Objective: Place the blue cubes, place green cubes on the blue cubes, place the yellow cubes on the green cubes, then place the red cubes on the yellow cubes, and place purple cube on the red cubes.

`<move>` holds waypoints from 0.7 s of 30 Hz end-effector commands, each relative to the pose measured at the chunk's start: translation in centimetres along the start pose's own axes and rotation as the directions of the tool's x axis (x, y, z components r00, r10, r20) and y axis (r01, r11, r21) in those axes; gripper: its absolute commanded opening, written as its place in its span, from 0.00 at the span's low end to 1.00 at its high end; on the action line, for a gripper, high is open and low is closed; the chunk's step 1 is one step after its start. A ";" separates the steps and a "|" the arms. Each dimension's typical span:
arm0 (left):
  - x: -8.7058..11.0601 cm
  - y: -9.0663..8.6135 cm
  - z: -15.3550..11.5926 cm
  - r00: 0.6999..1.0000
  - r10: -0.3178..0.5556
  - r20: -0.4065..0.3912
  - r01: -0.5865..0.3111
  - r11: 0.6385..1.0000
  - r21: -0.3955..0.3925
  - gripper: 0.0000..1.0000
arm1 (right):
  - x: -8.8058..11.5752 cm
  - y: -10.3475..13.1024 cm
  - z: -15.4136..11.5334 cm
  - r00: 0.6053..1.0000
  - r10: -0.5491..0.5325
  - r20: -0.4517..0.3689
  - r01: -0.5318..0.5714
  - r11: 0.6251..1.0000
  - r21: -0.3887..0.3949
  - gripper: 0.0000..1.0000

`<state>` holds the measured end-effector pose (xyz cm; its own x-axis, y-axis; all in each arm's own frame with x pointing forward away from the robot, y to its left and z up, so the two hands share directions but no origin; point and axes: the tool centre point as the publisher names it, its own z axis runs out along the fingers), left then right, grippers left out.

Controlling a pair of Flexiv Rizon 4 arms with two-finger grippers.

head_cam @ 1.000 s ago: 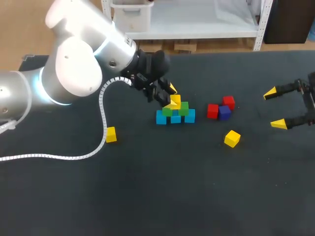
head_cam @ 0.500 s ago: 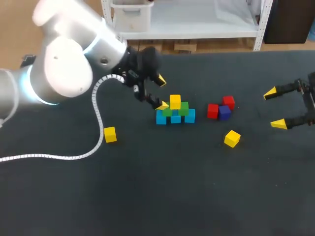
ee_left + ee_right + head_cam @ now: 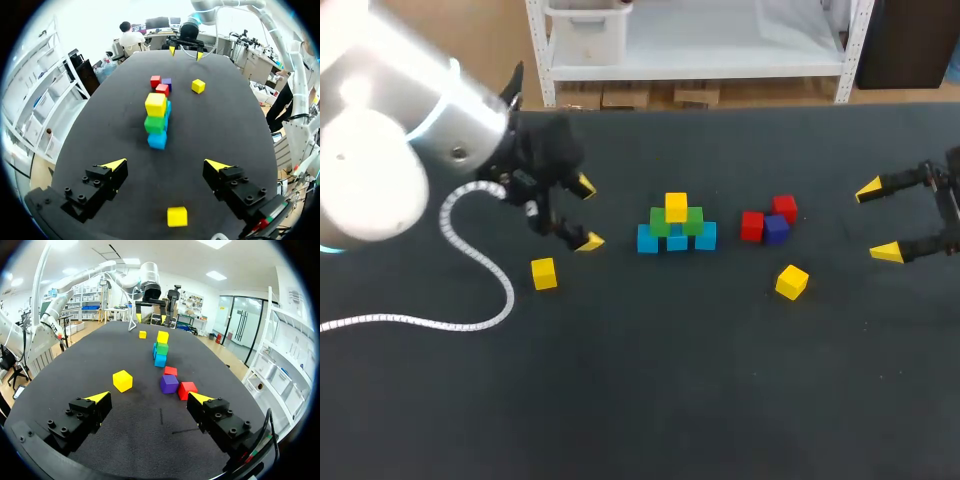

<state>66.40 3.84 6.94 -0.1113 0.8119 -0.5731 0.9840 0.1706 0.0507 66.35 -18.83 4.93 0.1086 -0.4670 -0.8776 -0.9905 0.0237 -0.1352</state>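
Observation:
A pyramid stands mid-table: three blue cubes [image 3: 677, 241] in a row, two green cubes [image 3: 661, 221] on them, one yellow cube [image 3: 676, 207] on top. My left gripper [image 3: 588, 213] hangs open and empty to the left of the pyramid, well clear of it. A loose yellow cube [image 3: 177, 216] lies under it, and the pyramid [image 3: 155, 122] is ahead. Two red cubes [image 3: 751, 225] and a purple cube [image 3: 776, 229] sit right of the pyramid. Another yellow cube [image 3: 792, 281] lies nearer the front. My right gripper [image 3: 878, 221] waits open and empty at the far right.
The left arm's white cable [image 3: 480, 270] loops over the table at the left, near the loose yellow cube [image 3: 544, 273]. In the right wrist view the yellow cube [image 3: 122, 380], purple cube [image 3: 169, 384] and a red cube [image 3: 187, 389] lie just ahead of the fingers.
My left gripper let go of the yellow cube on top of the green cubes, opened wide and drew back to the left. The right arm has not moved.

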 end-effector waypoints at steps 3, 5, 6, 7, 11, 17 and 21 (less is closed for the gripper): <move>3.0 -2.0 -1.2 1.000 -0.006 0.015 0.006 1.000 -0.023 1.00 | 0.0 0.0 0.0 1.000 0.000 0.000 0.000 1.000 0.001 1.00; 3.9 -2.2 -1.2 1.000 -0.008 0.013 0.008 1.000 -0.020 1.00 | 0.0 0.0 0.0 1.000 0.000 0.000 0.000 1.000 0.001 1.00; 4.3 -2.2 -1.2 1.000 -0.011 0.008 0.011 1.000 -0.013 1.00 | 0.0 0.0 0.0 1.000 0.000 0.000 0.000 1.000 0.001 1.00; 4.7 -2.3 -1.2 1.000 -0.011 0.008 0.012 1.000 -0.013 1.00 | 0.0 0.0 0.0 1.000 0.000 0.000 0.000 1.000 0.001 1.00; 6.3 -2.4 -0.9 1.000 -0.007 -0.004 0.007 1.000 0.004 1.00 | 0.0 0.0 0.0 1.000 0.000 0.000 0.000 1.000 0.001 1.00; 8.5 -2.2 -0.4 1.000 -0.011 -0.024 0.011 1.000 0.015 1.00 | 0.0 0.0 0.0 1.000 0.000 0.000 0.000 1.000 0.001 1.00; 9.3 -1.8 0.0 0.999 -0.005 -0.032 0.006 1.000 0.021 1.00 | 0.0 0.0 0.0 1.000 0.000 0.000 0.000 1.000 0.001 1.00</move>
<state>63.11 10.96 2.03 -0.1236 0.8302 -0.5436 0.9851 0.1684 0.0334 66.35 -18.83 4.93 0.1086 -0.4670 -0.8776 -0.9905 0.0237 -0.1352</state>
